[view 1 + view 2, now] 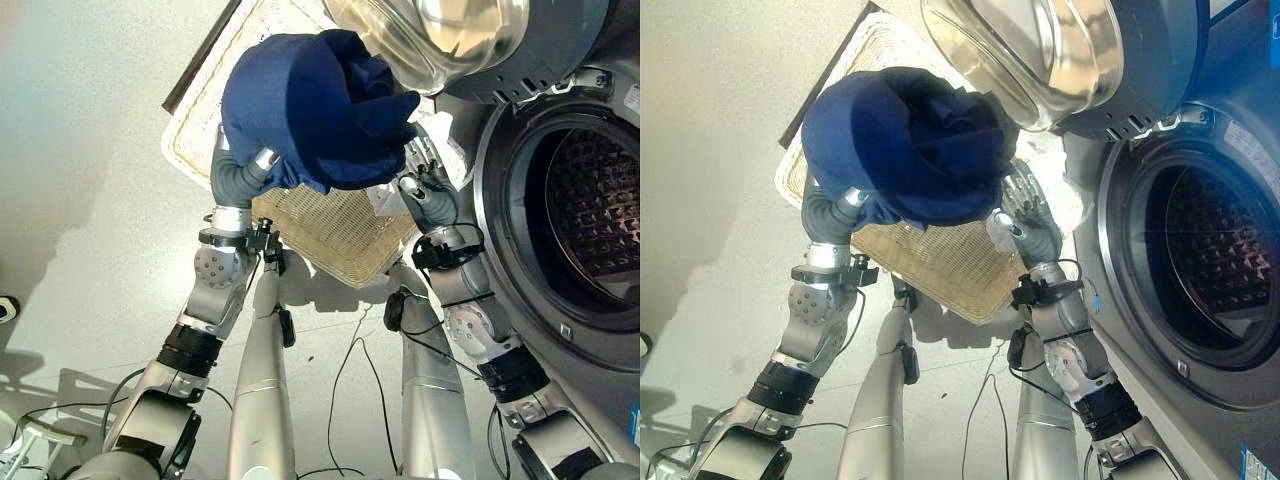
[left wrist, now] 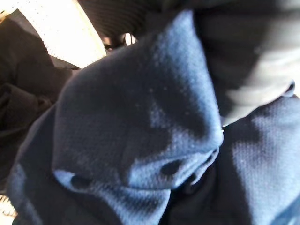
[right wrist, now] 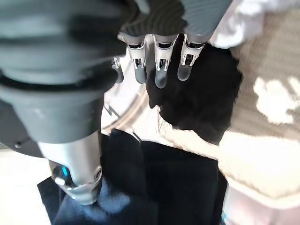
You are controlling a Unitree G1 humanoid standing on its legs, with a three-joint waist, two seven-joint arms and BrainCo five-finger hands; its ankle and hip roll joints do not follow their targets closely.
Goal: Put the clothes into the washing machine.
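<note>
There is one blue cloth, one basket, one washing machine and two robot hands; the blue cloth is a big, bunched-up bundle, held up in the air above the basket, at about 12 o'clock from the robot; it is not in the washing machine yet. The left hand is tucked under the cloth on its 9 o'clock side; the cloth covers its fingers, so I cannot tell if they are curled or straight. The right hand is at the cloth's 4 o'clock edge, right beside it; in the right wrist view its fingers are straight and side by side, with nothing pinched between them. The basket is pale and woven, and it sits on the floor under the cloth; something white lies in it near the washing machine. The washing machine stands at 3 o'clock; its round door is swung open, and its drum looks dark inside, with no clothes that I can see.
</note>
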